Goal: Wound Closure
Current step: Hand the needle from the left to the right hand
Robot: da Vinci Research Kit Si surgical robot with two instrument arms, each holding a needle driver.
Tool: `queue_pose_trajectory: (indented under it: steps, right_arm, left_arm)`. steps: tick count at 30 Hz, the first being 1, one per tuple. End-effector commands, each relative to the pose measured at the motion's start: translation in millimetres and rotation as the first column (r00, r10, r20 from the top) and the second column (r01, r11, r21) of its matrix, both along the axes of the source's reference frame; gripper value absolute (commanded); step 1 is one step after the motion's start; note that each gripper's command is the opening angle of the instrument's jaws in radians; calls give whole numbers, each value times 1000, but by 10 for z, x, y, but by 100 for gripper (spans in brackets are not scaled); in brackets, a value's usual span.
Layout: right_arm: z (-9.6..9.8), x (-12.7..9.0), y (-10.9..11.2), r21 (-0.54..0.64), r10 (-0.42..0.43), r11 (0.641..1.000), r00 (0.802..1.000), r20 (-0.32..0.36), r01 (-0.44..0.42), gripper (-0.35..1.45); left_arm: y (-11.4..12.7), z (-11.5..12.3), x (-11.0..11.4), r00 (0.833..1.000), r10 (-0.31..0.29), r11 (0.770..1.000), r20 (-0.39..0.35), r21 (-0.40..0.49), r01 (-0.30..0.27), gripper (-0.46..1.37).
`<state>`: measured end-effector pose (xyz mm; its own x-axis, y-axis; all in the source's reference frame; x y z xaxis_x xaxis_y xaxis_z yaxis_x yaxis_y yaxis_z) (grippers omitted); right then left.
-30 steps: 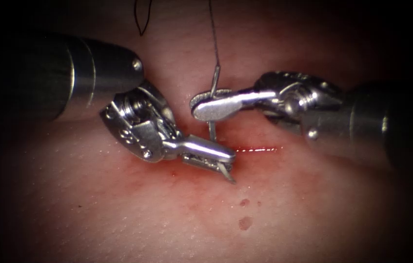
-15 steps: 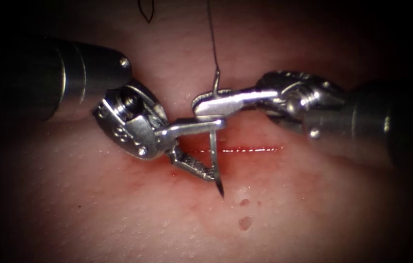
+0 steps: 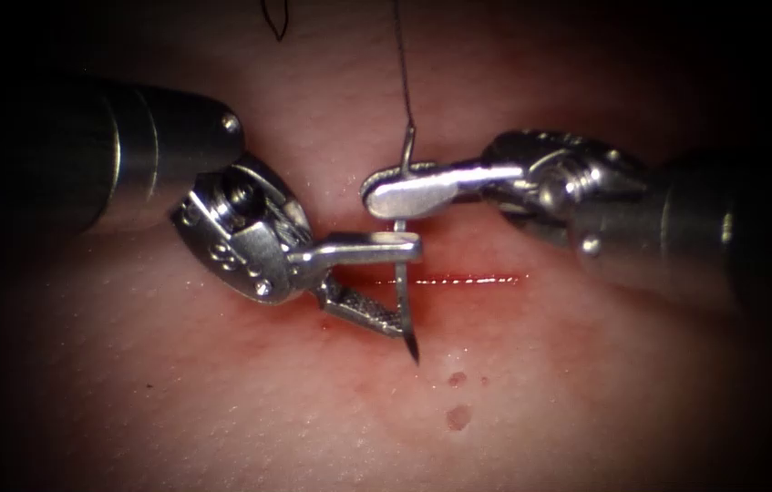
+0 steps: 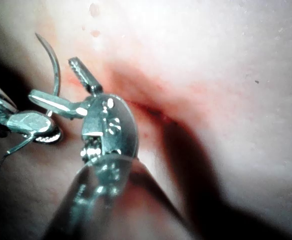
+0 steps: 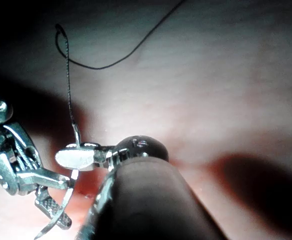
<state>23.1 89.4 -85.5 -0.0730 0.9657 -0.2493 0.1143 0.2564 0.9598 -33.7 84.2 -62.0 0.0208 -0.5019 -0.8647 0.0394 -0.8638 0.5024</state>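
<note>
Needle above cut, right hand gripping its tail, left hand agape around it

- You had two tools: the left tool and the right tool.
- You had one needle.
- You had one thread.
- You had one cut in one tissue.

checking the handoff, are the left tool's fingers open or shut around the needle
Open. The left tool has its fingers spread on either side of the needle; the right tool holds the needle near its thread end, clear of the tissue.
</note>
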Motion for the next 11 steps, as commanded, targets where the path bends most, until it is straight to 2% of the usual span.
queue_pose_trajectory:
  steps: [1, 11]
  right_arm:
    - [0, 0, 0, 1, 1, 1000, 1000, 4, -1, -35]
    - [-4, 1, -1, 5, 1, 1000, 1000, 3, -1, -35]
  left_arm:
    - [0, 0, 0, 1000, 3, 1000, -2, 0, -3, 43]
    - [-1, -1, 2, 1000, 6, 1000, -4, -1, -6, 38]
